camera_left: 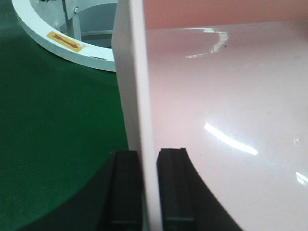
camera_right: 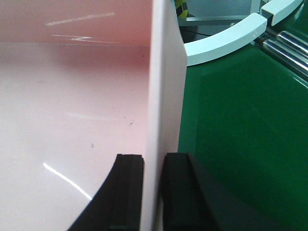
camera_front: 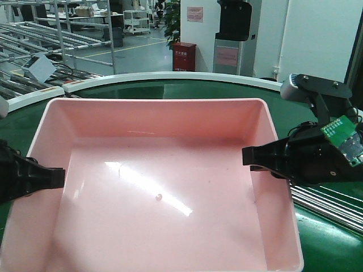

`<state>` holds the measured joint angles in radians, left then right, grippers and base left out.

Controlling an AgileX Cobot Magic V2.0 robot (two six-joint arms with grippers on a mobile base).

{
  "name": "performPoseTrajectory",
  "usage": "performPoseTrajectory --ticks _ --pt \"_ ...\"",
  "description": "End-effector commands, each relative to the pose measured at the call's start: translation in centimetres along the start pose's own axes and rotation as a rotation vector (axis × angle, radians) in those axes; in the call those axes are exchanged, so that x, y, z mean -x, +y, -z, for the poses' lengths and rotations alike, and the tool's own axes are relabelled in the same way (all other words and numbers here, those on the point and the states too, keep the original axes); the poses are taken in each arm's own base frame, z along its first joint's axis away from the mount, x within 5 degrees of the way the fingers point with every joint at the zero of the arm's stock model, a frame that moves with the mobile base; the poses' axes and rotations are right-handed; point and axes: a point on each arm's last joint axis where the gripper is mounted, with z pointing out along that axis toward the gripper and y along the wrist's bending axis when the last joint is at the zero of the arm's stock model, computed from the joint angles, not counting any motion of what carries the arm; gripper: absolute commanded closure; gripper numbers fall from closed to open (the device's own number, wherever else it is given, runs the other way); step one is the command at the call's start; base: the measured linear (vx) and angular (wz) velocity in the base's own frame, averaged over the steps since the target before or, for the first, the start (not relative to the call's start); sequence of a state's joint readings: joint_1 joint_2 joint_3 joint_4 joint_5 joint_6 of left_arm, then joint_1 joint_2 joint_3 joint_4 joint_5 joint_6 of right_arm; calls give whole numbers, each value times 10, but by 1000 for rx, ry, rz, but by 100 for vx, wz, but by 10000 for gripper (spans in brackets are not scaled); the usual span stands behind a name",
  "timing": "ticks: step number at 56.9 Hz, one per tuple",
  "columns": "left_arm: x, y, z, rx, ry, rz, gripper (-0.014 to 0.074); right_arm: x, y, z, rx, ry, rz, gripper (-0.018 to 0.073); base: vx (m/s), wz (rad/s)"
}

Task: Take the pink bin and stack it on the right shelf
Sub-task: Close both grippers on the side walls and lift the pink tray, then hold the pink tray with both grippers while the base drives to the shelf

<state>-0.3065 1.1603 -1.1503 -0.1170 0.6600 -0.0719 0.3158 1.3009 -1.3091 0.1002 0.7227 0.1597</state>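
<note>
The left gripper [camera_left: 148,159] has its two black fingers [camera_left: 126,190] closed on the left side wall of the shallow, wide pale-pink plastic bin [camera_left: 231,96]. One finger sits outside the wall, over the flat green conveyor belt [camera_left: 53,134]. The other sits inside, against the smooth sloped face. The flat rim of the bin runs straight away from between the two fingers. Beyond the outer finger, across the belt, lies a white curved guard rail [camera_left: 50,38] carrying a yellow label with a red arrow [camera_left: 63,41].

The right gripper [camera_right: 154,159] grips in the same way. Its black fingers [camera_right: 127,192] pinch the right side wall, one on the pink inner side and one on the outer side above the green belt. Past the outer finger the white rail curves off, and a pair of shiny steel rollers [camera_right: 288,45] lies at the far corner.

In the front view the bin spans the whole space between the two sets of fingers, its open top facing up and only a tiny pale speck [camera_front: 158,197] on its floor. The left gripper [camera_front: 59,177] meets the wall about halfway along its length, and the right gripper [camera_front: 247,156] meets the opposite wall a little farther back. A small green circuit board [camera_front: 340,130] is mounted on the right arm behind its fingers. The bin hangs above the belt
</note>
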Motion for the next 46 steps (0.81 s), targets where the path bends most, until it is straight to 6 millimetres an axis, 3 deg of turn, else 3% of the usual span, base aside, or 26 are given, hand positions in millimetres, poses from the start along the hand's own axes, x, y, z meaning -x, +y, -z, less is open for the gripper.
performPoseTrajectory --ticks 1,46 --pt "16 5 18 51 -138 -76 598 20 -7 24 -53 -165 73 568 0 0" --pt "16 5 18 52 -134 -76 598 19 -7 24 -54 -158 72 568 -1 1"
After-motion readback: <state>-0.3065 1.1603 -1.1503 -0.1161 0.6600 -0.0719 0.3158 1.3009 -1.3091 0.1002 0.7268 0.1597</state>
